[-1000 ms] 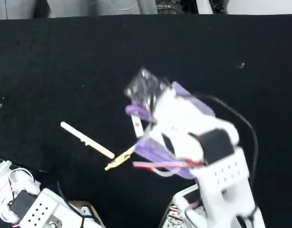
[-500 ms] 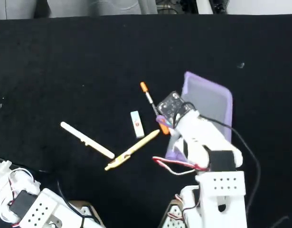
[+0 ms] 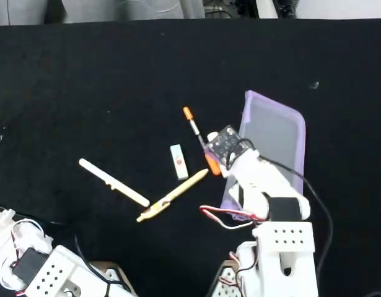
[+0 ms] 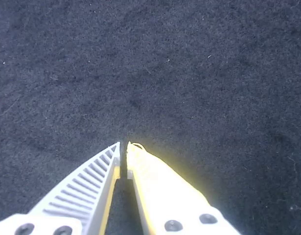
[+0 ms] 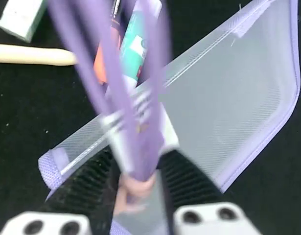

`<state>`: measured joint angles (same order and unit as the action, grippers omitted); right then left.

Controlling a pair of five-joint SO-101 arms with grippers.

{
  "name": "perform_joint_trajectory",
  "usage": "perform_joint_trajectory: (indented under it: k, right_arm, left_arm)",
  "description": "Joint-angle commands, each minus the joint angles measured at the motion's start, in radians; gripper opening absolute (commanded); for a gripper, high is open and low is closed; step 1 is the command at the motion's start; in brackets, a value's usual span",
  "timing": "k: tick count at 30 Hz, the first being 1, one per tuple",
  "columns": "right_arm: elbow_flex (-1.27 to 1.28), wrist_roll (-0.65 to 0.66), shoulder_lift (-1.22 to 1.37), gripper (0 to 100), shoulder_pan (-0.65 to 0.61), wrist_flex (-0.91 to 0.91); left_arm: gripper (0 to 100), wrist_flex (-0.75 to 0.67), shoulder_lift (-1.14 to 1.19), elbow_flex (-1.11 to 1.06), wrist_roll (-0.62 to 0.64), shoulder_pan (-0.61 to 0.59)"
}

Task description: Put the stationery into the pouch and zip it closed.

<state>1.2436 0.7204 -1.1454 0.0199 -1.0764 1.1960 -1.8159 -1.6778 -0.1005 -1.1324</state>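
The purple mesh pouch [image 3: 274, 139] lies flat right of centre, its open edge facing the stationery. My right gripper [image 3: 218, 164] is at that edge, opening to let go of the pouch's purple rim [image 5: 140, 147]; the mesh [image 5: 228, 93] spreads beyond it. Beside the rim lie an orange-tipped pen [image 3: 196, 135], a small white eraser [image 3: 177, 161], a yellow pen [image 3: 173, 196] and a white pen [image 3: 113, 182]. The eraser [image 5: 22, 17], yellow pen [image 5: 33, 55] and orange pen [image 5: 100, 66] also show past the gripper. My left gripper [image 4: 124, 147] is shut and holds nothing, low over bare cloth.
The table is covered in black cloth [image 3: 85, 80]. The left arm's base [image 3: 35, 263] sits at the near left corner, and the right arm's base [image 3: 283, 260] stands at the near edge with loose red and white wires [image 3: 224, 218].
The right arm swung the raised pouch to the right and laid it flat, uncovering the orange-tipped pen and the rest of the yellow pen. The left arm has stayed still.
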Motion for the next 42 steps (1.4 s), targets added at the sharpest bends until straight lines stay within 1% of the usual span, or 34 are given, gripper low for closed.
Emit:
perform_joint_trajectory:
  k: [1, 4, 8, 13, 14, 19, 23, 26, 29, 33, 36, 39, 42]
  right_arm:
    - [-0.024, 0.009, -0.021, 24.2, 0.014, -0.008]
    - [-0.065, 0.003, -0.021, 26.2, 0.011, -0.028]
    - [-0.162, -0.003, -0.019, 26.2, -0.006, -0.137]
    - [-0.28, -0.186, -0.015, 26.2, -0.008, -0.261]
    - [-0.289, -0.204, -0.015, 26.2, -0.006, -0.265]
    - [-0.263, -0.209, 0.015, 26.2, -0.008, -0.262]
    - [-0.269, -0.229, 0.162, 26.2, -0.028, -0.264]
    - [-0.309, -0.288, 0.292, 26.2, -0.089, -0.27]
    - [-0.346, -0.327, 0.372, 26.2, -0.187, -0.276]
    - [-0.349, -0.336, 0.377, 26.2, -0.364, -0.298]
    - [-0.346, -0.336, 0.369, 26.2, -0.463, -0.296]
    - [-0.338, -0.336, 0.377, 26.2, -0.517, -0.288]
    - [-0.3, -0.336, 0.377, 26.2, -0.516, -0.252]
  left_arm:
    - [3, -0.02, -0.005, -0.022, -0.014, -0.002]
    - [3, -0.02, -0.005, -0.022, -0.014, -0.002]
    - [3, -0.02, -0.005, -0.022, -0.014, -0.002]
    - [3, -0.02, -0.005, -0.022, -0.014, -0.002]
    - [3, -0.02, -0.005, -0.022, -0.014, -0.002]
    - [3, -0.02, -0.005, -0.022, -0.014, -0.002]
    - [3, -0.02, -0.005, -0.022, -0.014, -0.002]
    - [3, -0.02, -0.005, -0.022, -0.014, -0.002]
    - [3, -0.02, -0.005, -0.022, -0.014, -0.002]
    - [3, -0.02, -0.005, -0.022, -0.014, -0.002]
    - [3, -0.02, -0.005, -0.022, -0.014, -0.002]
    - [3, -0.02, -0.005, -0.022, -0.014, -0.002]
    - [3, -0.02, -0.005, -0.022, -0.014, -0.002]
